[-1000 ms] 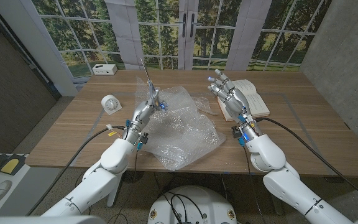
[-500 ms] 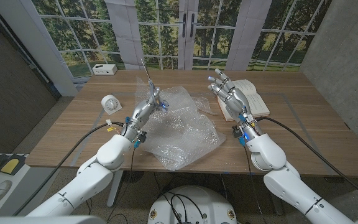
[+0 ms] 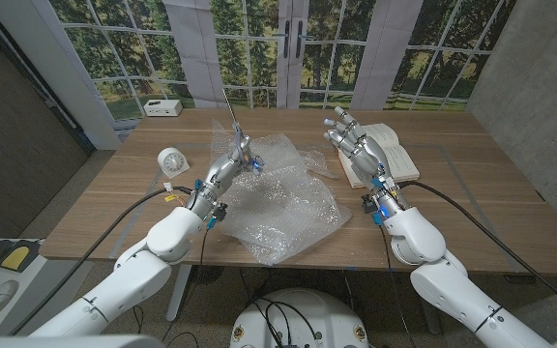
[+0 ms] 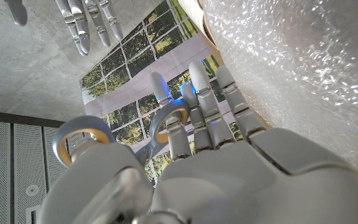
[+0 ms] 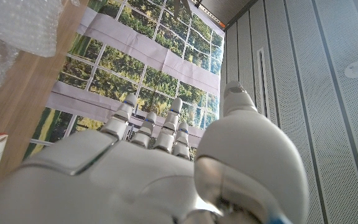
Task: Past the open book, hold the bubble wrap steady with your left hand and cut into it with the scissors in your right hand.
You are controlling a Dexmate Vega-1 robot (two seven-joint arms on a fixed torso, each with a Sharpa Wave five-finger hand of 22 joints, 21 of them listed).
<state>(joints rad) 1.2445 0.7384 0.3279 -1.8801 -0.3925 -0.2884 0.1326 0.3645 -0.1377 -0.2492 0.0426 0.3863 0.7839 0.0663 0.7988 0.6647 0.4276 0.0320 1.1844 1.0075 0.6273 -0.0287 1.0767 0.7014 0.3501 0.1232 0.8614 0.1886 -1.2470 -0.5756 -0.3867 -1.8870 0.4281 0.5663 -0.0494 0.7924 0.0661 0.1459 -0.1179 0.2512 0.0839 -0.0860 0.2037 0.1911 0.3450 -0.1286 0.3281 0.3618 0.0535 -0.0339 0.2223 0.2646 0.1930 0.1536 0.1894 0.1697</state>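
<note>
The left hand (image 3: 228, 166) is gripping the scissors (image 3: 232, 124), its fingers (image 4: 199, 106) threading the grey handle loops in the left wrist view, and the blades are pointing up and away over the far edge of the bubble wrap (image 3: 283, 198). The right hand (image 3: 354, 145) is holding nothing, its fingers (image 3: 339, 122) standing straight and slightly apart just above the open book (image 3: 392, 155). The bubble wrap is lying crumpled in the middle of the wooden table (image 3: 472, 184), between the two hands, with the left hand hovering at its left part. A small white clock (image 3: 171, 161) is standing left of the wrap, and a white box (image 3: 162, 107) is sitting at the far left corner.
</note>
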